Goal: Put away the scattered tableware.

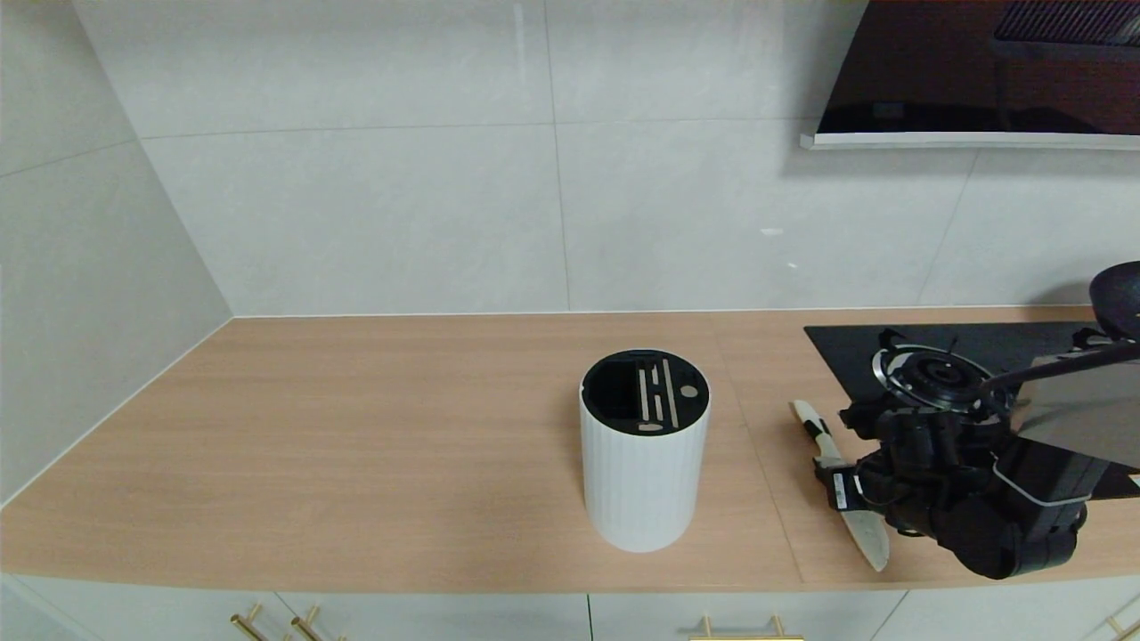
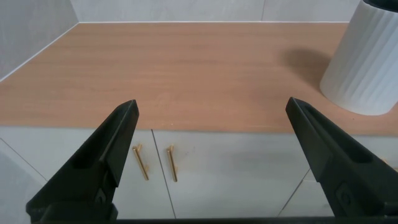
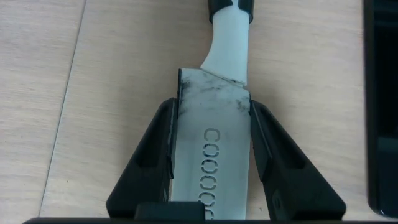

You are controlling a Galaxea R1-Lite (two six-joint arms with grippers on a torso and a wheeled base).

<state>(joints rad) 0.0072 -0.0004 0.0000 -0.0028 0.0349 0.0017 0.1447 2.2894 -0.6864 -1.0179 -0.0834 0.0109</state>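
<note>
White knife (image 1: 867, 534), lengthwise front-to-back (tip nearest)

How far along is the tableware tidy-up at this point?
Done: nothing, the white holder looks empty. In hand: the right gripper is shut on the knife blade, the knife lying on the counter. Remaining: lift and slot it into the holder. The left gripper is open.

The knife (image 1: 868, 534) lies flat on the wooden countertop (image 1: 356, 427), just beside the holder (image 1: 643, 463). Handle: cream with a black band, pointing toward the wall. Blade: pale, with a row of oval holes, clamped edge to edge between the right gripper's (image 3: 211, 127) fingers. The holder is a white ribbed cylinder, upright, with a black slotted top.
</note>
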